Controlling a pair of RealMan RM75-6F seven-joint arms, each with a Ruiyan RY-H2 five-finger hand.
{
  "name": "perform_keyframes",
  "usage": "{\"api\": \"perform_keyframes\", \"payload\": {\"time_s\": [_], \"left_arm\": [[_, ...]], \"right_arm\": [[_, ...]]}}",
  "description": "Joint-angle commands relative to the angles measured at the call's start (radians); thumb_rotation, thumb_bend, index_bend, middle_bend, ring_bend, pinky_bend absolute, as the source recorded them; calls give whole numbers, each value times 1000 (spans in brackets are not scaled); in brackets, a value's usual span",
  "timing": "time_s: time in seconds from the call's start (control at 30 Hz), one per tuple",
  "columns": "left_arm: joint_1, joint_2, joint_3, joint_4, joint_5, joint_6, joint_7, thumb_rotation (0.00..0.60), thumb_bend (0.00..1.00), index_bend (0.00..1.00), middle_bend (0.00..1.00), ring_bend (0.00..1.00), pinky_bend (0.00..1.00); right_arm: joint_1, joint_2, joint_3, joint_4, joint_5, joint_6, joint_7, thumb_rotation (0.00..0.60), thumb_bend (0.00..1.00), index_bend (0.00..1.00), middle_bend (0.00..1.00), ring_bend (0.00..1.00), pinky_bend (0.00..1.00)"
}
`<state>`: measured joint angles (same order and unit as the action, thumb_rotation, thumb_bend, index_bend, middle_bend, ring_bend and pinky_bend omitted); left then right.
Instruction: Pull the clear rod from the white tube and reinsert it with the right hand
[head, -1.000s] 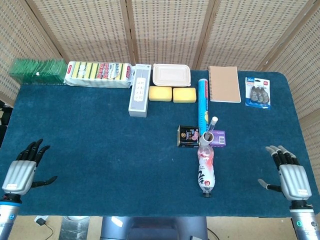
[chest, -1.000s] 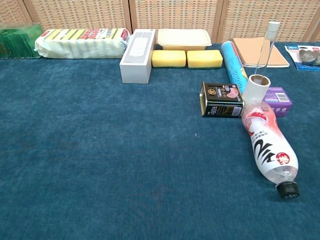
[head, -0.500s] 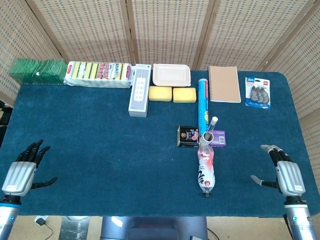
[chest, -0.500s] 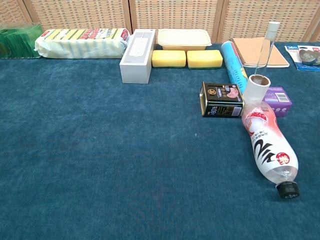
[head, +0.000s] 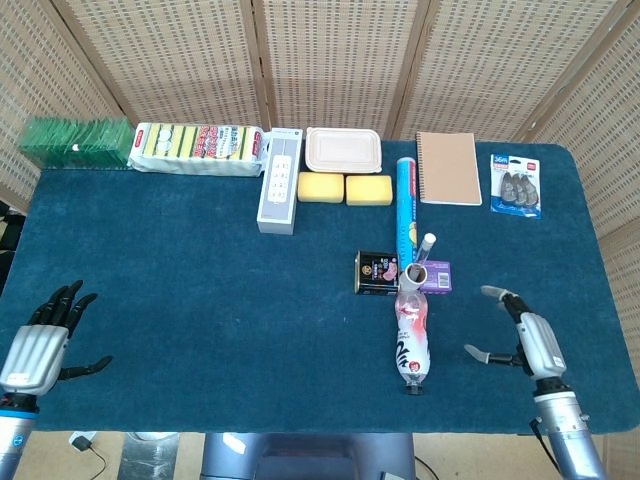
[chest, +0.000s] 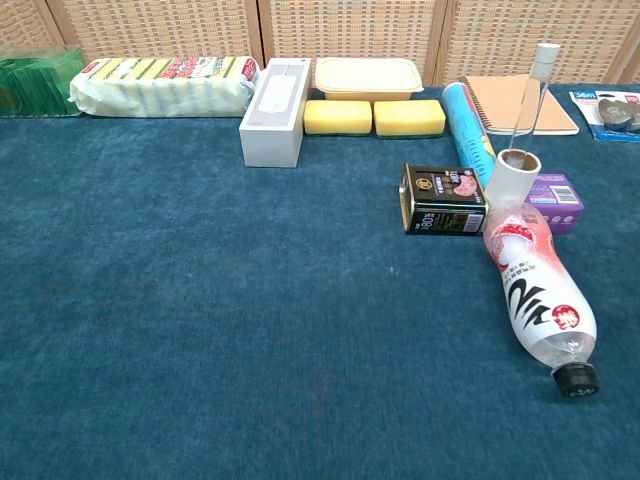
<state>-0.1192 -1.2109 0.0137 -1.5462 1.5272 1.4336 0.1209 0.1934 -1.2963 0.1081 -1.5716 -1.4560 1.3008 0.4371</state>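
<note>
The right hand (head: 527, 338) is hovering over the blue cloth-covered counter (head: 200, 290) near its front right edge, turned on its side with thumb and fingers spread apart and nothing in them; it is standing well apart from the things at the middle. The left hand (head: 38, 340) is sitting at the front left corner, fingers fanned out and empty too. Neither hand is showing in the chest view. The short white cardboard tube (chest: 513, 178) is standing upright just behind the pink-labelled clear plastic bottle (chest: 535, 296), which is lying on its side with its black cap toward the front. The thin clear rod (chest: 530, 98) is sticking up out of the tube's open top, leaning slightly to the right. A small black tin (chest: 443, 199) is sitting just left of the tube and a little purple box (chest: 558, 200) just right of it, with a blue cylinder (head: 405, 205) lying behind them.
</note>
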Motion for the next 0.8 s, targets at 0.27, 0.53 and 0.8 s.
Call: {"api": "perform_keyframes", "payload": {"time_s": [0.27,0.53,0.8], "left_arm": [[10,17,12,3,26,19,-37,409,112,106,21,24,187],[21,27,20,3,50,44,-59,409,112,106,20,24,188],[26,34,21,5,60,52,-74,409,112,107,21,24,188]], "right_arm": [[50,-25,40,-75,36,-27,-129,522,130,203,244,209,277],[98,-84,75,-83,49,-25,-243,516,137,235,283,271,369],[152,-173,118,-38,81,-27,-324,517,137,238,288,277,375]]}}
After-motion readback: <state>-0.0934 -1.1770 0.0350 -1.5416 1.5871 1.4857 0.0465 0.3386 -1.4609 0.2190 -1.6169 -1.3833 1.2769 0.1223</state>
